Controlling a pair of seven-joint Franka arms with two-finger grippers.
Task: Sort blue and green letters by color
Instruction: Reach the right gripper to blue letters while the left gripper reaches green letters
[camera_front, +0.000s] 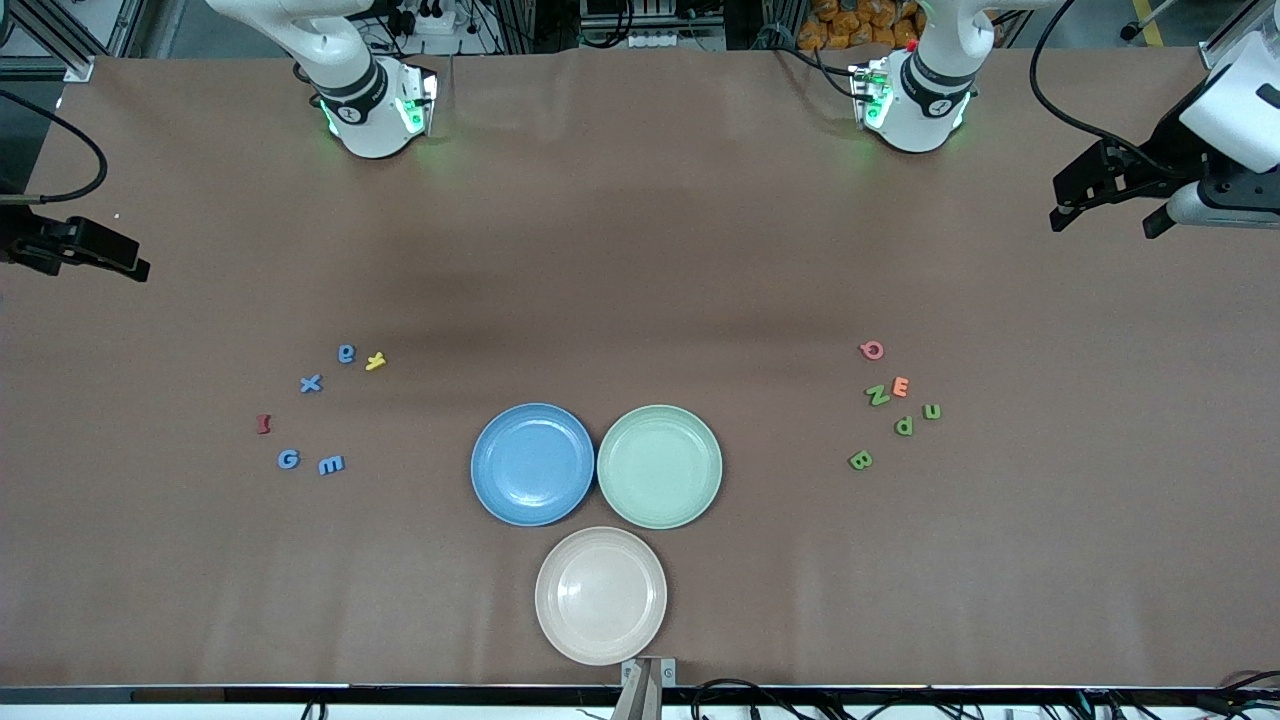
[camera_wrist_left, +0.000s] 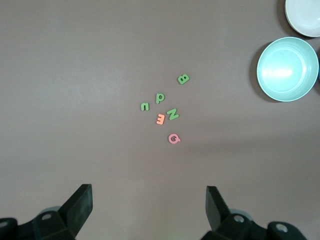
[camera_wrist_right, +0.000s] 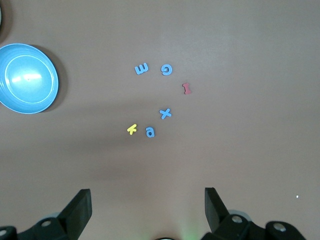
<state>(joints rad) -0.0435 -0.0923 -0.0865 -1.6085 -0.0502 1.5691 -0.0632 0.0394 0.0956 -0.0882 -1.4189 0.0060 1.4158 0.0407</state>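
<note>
Four small blue foam letters (camera_front: 311, 384) lay toward the right arm's end, four green foam letters (camera_front: 904, 426) toward the left arm's; the left gripper (camera_wrist_left: 149, 205) and the right gripper (camera_wrist_right: 148, 205) waited with jaws spread, empty.

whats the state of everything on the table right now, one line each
four blue foam letters: loose on table, toward right arm's end, unsorted
four green foam letters: loose on table, toward left arm's end, unsorted
round blue plate: upright, empty
round green plate: upright, empty, beside the blue plate
round beige plate: upright, empty
left gripper: open, holding nothing
right gripper: open, holding nothing
</note>
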